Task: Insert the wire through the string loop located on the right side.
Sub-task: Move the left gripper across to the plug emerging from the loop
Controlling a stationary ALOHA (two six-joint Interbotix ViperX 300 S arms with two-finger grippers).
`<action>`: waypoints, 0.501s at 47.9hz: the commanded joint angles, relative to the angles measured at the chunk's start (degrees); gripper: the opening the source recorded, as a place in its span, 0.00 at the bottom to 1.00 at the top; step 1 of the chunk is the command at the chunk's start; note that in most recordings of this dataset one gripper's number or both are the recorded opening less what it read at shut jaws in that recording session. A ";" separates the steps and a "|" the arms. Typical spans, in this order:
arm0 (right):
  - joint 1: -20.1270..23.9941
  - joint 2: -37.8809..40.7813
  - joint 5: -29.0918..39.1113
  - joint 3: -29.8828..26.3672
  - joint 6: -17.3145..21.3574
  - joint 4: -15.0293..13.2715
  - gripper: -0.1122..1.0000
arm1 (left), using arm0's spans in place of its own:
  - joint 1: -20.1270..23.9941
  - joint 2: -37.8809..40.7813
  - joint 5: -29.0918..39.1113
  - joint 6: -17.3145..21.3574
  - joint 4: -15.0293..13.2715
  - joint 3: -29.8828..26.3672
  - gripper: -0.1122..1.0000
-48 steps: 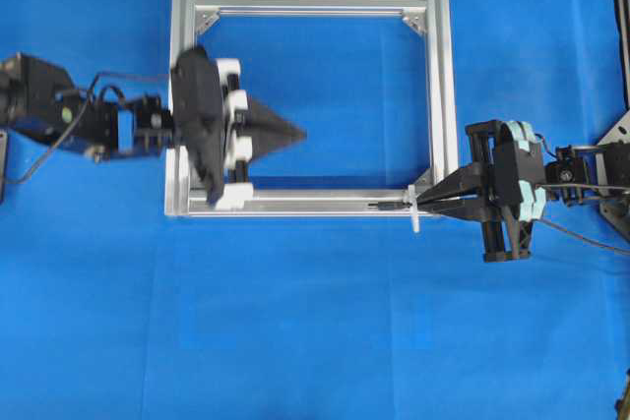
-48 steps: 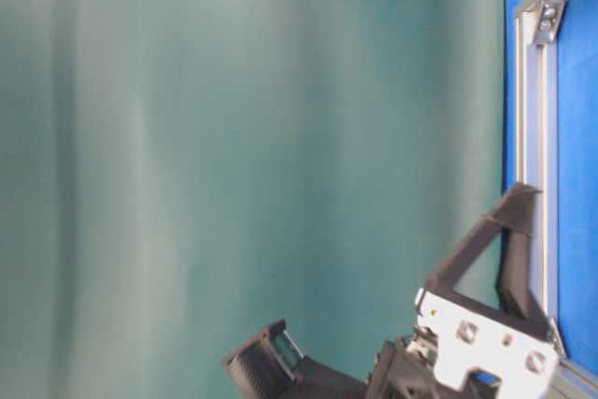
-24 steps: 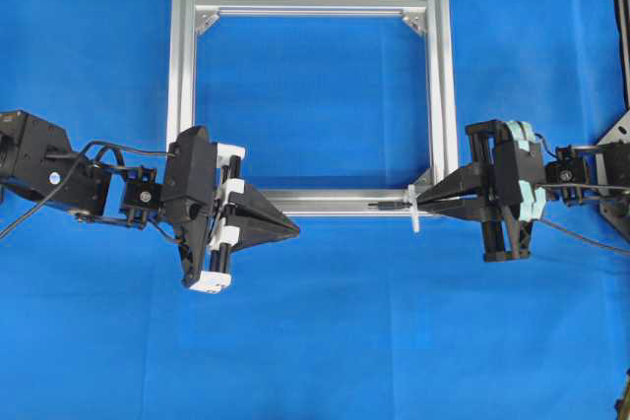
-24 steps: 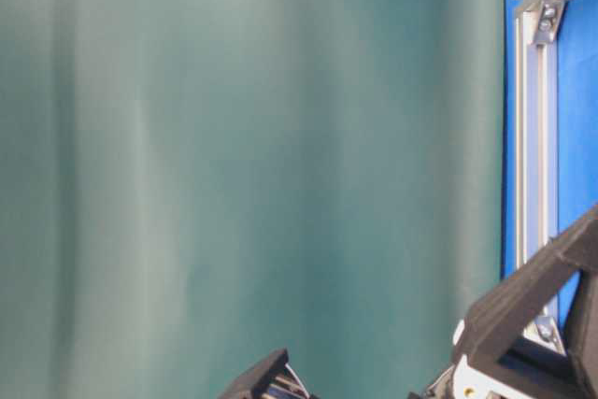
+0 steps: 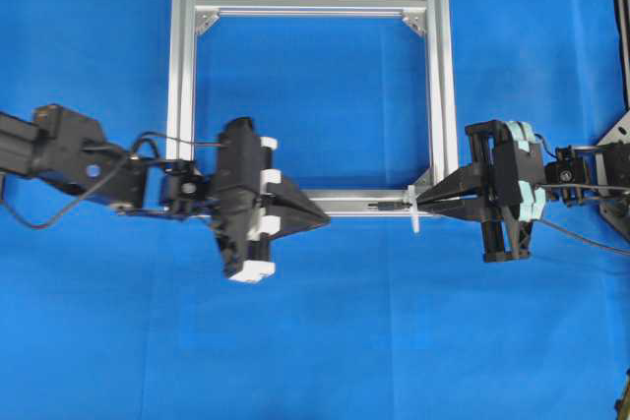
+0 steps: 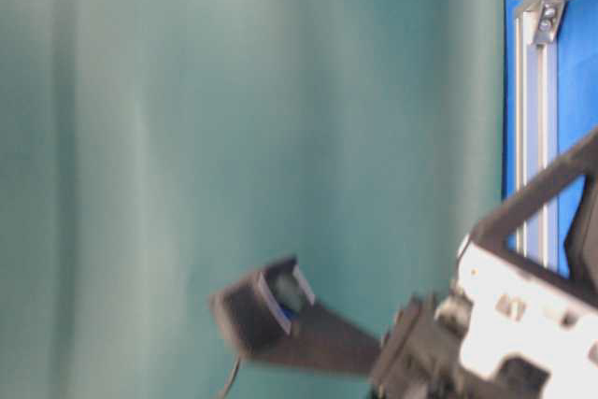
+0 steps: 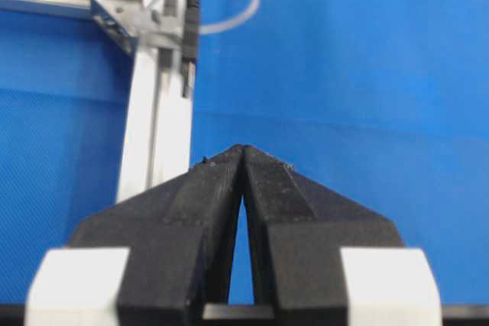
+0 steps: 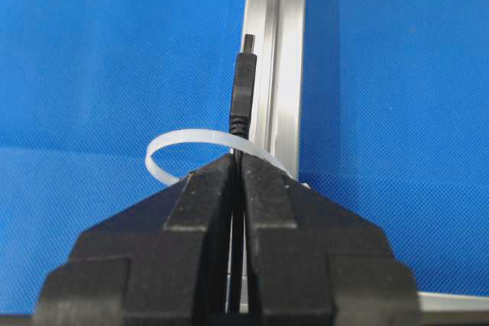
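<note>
At the frame's (image 5: 439, 95) lower right corner, the right tool (image 8: 238, 159) pinches the wire (image 8: 243, 93), its plug poking through the string loop (image 8: 170, 144). The left tool (image 7: 243, 152), closed and empty, points along the frame's bottom bar toward that plug.

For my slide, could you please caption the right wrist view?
Right hand shut on the wire, its plug poking through the loop beside the frame.

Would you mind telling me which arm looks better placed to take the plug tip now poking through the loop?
Probably the left: its shut tool points along the bar at the wire, whose tail the right tool grips behind the string loop.
</note>
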 commanded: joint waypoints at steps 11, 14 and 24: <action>-0.18 -0.35 -0.35 -0.97 0.00 -0.09 0.07 | 2.29 2.90 3.43 0.35 0.18 -10.72 0.10; -0.18 -0.35 -0.35 -0.97 0.00 0.00 0.07 | 2.37 3.52 3.52 0.44 0.18 -11.78 0.10; -0.18 -0.35 -0.35 -0.97 -0.09 -0.09 0.07 | 2.37 5.54 3.69 0.44 0.18 -13.97 0.10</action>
